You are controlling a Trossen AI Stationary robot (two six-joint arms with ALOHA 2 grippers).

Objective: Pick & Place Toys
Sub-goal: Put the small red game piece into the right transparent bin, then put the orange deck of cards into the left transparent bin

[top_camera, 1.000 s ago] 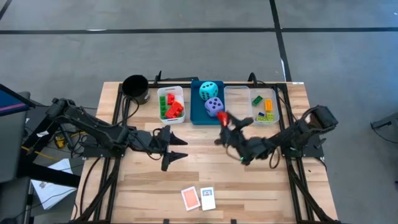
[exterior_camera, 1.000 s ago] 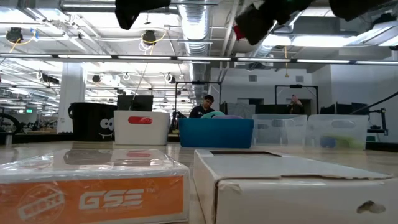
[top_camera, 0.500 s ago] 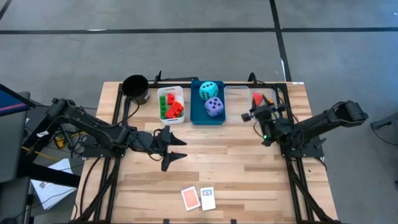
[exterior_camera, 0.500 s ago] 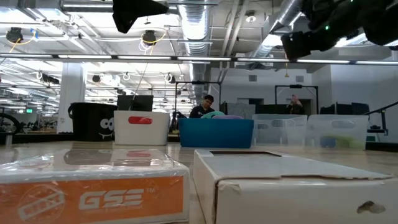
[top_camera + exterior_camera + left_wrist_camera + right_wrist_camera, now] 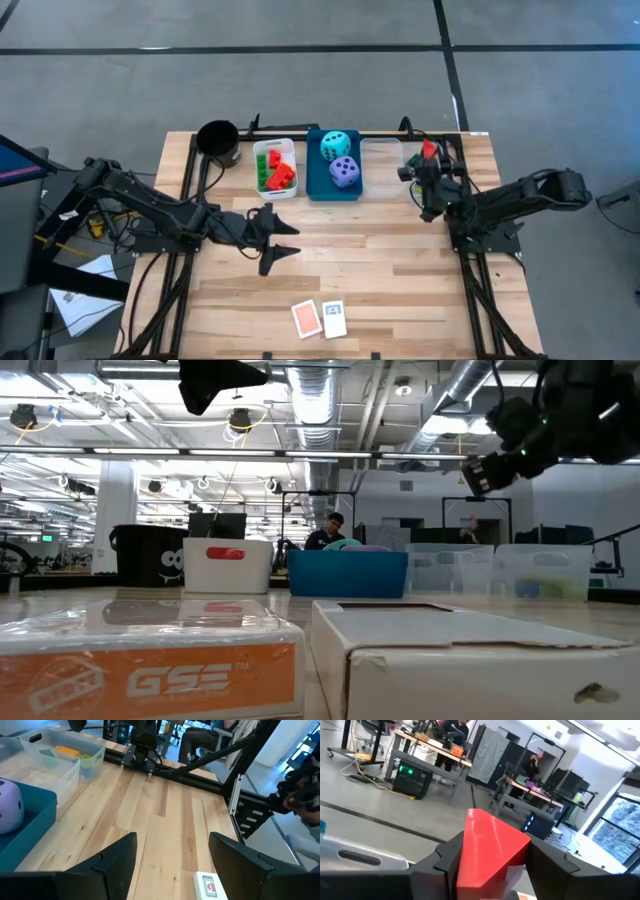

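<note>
My right gripper is shut on a red brick above the clear bin at the table's far right. The brick fills the middle of the right wrist view. My left gripper is open and empty over the middle of the table, its fingers wide apart in the left wrist view. Two card boxes lie flat near the front edge. A cyan die and a purple die rest in the blue bin. My right gripper pinches the red brick between its two fingers, one on each of two opposite sides. The fingers reach about level, pointing toward the table's far edge. The brick is lifted clear, above the clear bin, with one corner sticking out past the fingertips.
A white bin with red and green bricks stands left of the blue bin, and a black cup at the far left corner. The clear bin holds orange and green bricks. Bare wood lies between the bins and the card boxes.
My right gripper has carried the red brick from the table's middle, just in front of the blue bin, toward the right and far edge. It now hangs over the clear bin and has turned to point toward the far edge. It has stayed shut on the brick.
</note>
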